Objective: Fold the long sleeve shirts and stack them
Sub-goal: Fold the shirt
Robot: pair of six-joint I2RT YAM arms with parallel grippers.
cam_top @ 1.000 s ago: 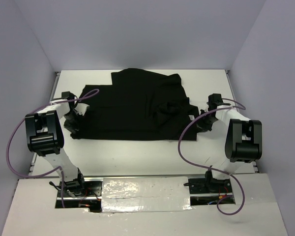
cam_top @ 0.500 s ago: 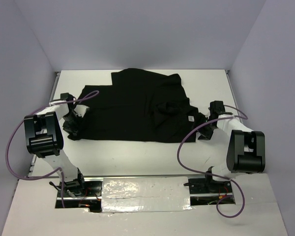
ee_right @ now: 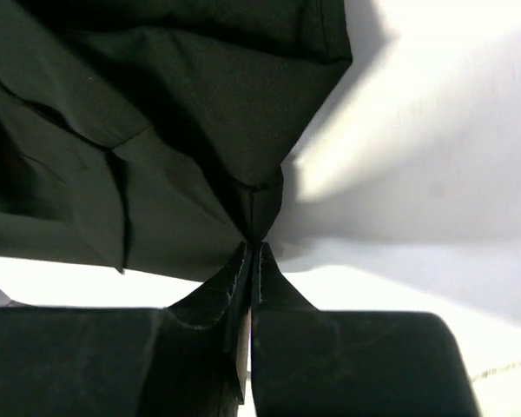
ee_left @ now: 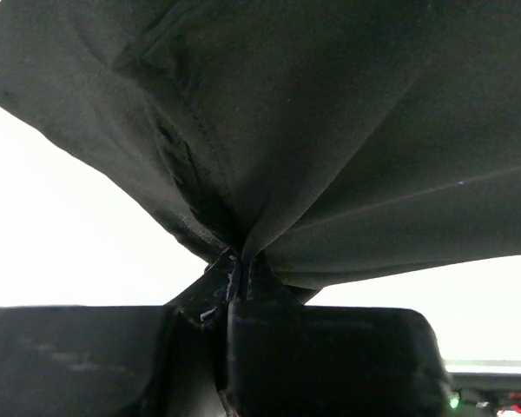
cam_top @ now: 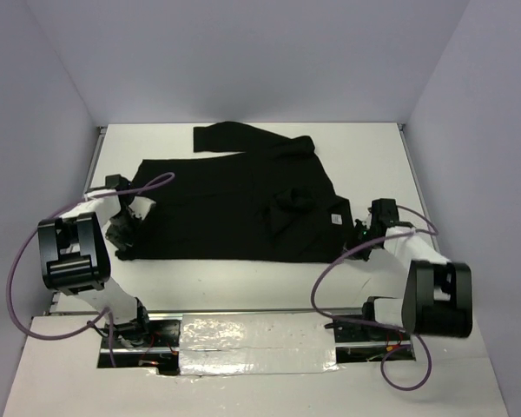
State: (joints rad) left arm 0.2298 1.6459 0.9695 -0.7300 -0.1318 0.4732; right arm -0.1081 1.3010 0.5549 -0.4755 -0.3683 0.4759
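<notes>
A black long sleeve shirt [cam_top: 234, 204] lies spread across the white table, with a sleeve [cam_top: 234, 136] reaching toward the back and a small white tag [cam_top: 337, 218] near its right edge. My left gripper [cam_top: 124, 236] is shut on the shirt's left near corner; the left wrist view shows the fabric [ee_left: 269, 130] pinched between the jaws [ee_left: 237, 276]. My right gripper [cam_top: 358, 233] is shut on the shirt's right near corner, and the right wrist view shows the cloth [ee_right: 200, 113] bunched into the closed jaws [ee_right: 253, 252].
The white table [cam_top: 243, 278] has grey walls on three sides. Purple cables [cam_top: 330, 261] loop from both arms. Taped arm bases [cam_top: 252, 339] sit at the near edge.
Both grippers have pulled the shirt toward the near edge. The fabric has stretched flatter and the back sleeve now lies drawn out alone.
</notes>
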